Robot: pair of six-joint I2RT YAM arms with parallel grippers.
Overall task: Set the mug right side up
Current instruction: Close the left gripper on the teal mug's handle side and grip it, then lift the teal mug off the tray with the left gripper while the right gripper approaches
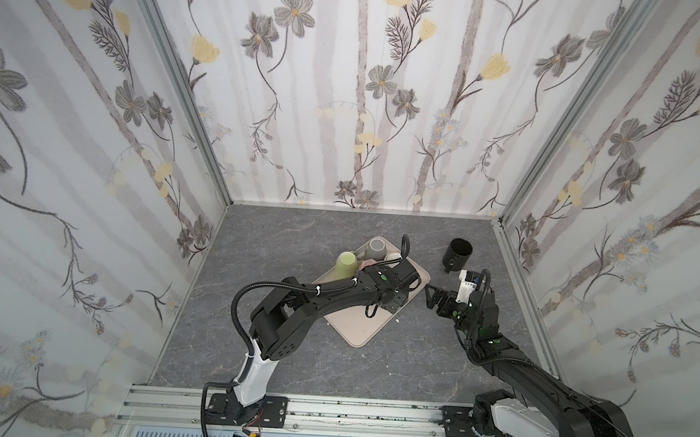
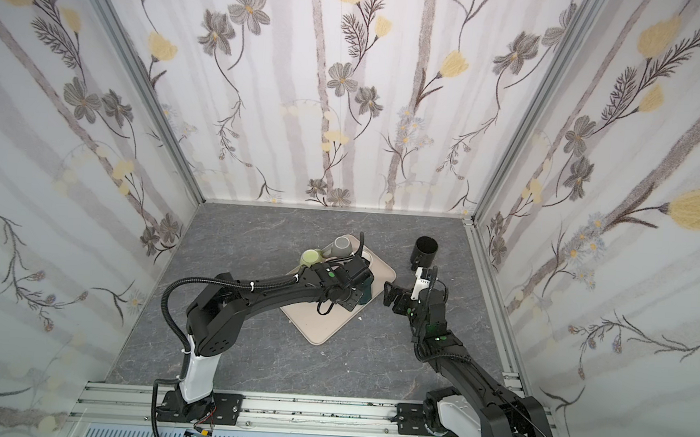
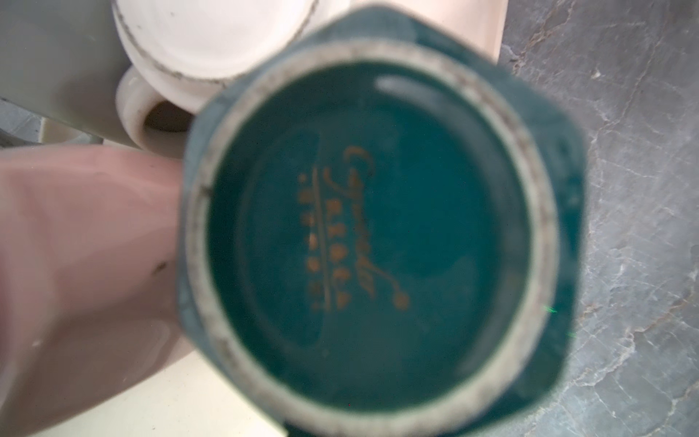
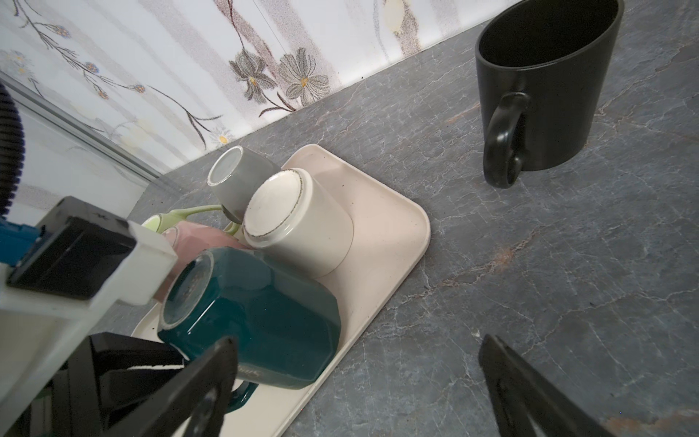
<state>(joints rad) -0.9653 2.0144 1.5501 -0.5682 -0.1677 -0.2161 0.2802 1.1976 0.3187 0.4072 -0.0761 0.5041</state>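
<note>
A: Checking the teal mug (image 4: 264,314): handling and grip point?
B: Rigid glazed ceramic, likely heavy, slippery, breakable. Take the handle (image 4: 242,393). Base up, mouth down, long axis near vertical, on the tray (image 4: 397,227) edge nearest the right arm.
A: Tools?
B: Left gripper (image 4: 166,359) closed narrow, apparently on that handle; right gripper (image 4: 357,352) spread wide, empty.

- Teal mug (image 4: 272,321): glazed ceramic, glossy; unglazed, rough and greyish round the base.
- Cream mug (image 4: 302,223): glazed ceramic, smooth, soft gloss; bare and speckled round the base.
- Black mug (image 4: 559,94): matt, finely grained.
- Tray (image 4: 389,227): beige plastic, smooth, satin.
- Tabletop (image 4: 529,283): grey marble-look, smooth, low sheen.
</note>
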